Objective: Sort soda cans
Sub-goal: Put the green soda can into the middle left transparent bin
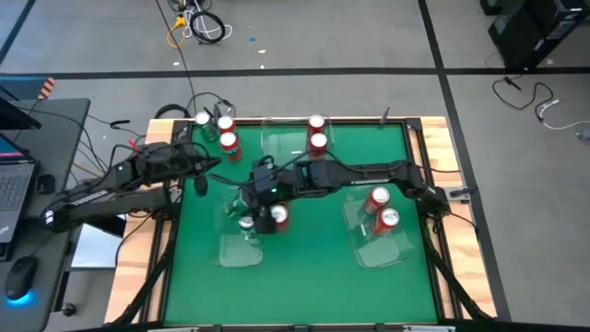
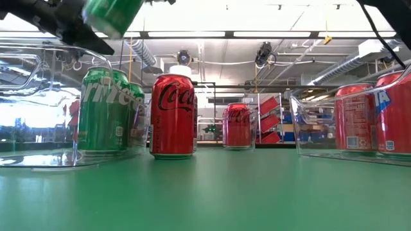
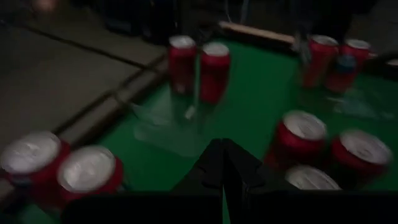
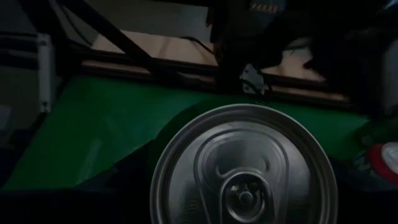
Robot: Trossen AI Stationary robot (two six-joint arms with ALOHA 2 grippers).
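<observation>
**Green can aloft in the right hand**

Right hand (image 1: 251,205) over the middle of the green worktop (image 1: 313,267), clamped wide on a green can (image 2: 110,15), lifted clear of the surface and tilted, silver top (image 4: 244,167) filling the right wrist view. Held above the near-left clear tray (image 1: 241,247), seen high at the upper left of the low view.

Left hand (image 3: 222,163) closed with fingers together, holding nothing, hovering at the left edge of the worktop, left of the right hand.

Directly below the raised can, in that tray: a green can (image 2: 103,110) lettered "Sprite" in white, standing upright. Just right of the tray, on bare felt: a red can (image 2: 172,115) marked "Coca-Cola" in black script, upright. Farther back from that red can, another red Coca-Cola can (image 2: 238,126), upright. Well right of the tray, in a second clear tray (image 1: 383,244): two red cans (image 1: 381,208), small white label text too fine to read. At the far-left corner of the worktop: two more red cans (image 1: 227,134) beside a green one (image 1: 205,122). At the far edge, middle: two red cans (image 1: 318,132) in a third clear tray (image 1: 286,143).

Worktop of green felt, framed by pale wood. Beyond it, grey floor with dark seams, loose cables, a laptop at the left. Behind in the low view, an open hall with ceiling strip lights, ducts and shelving.
</observation>
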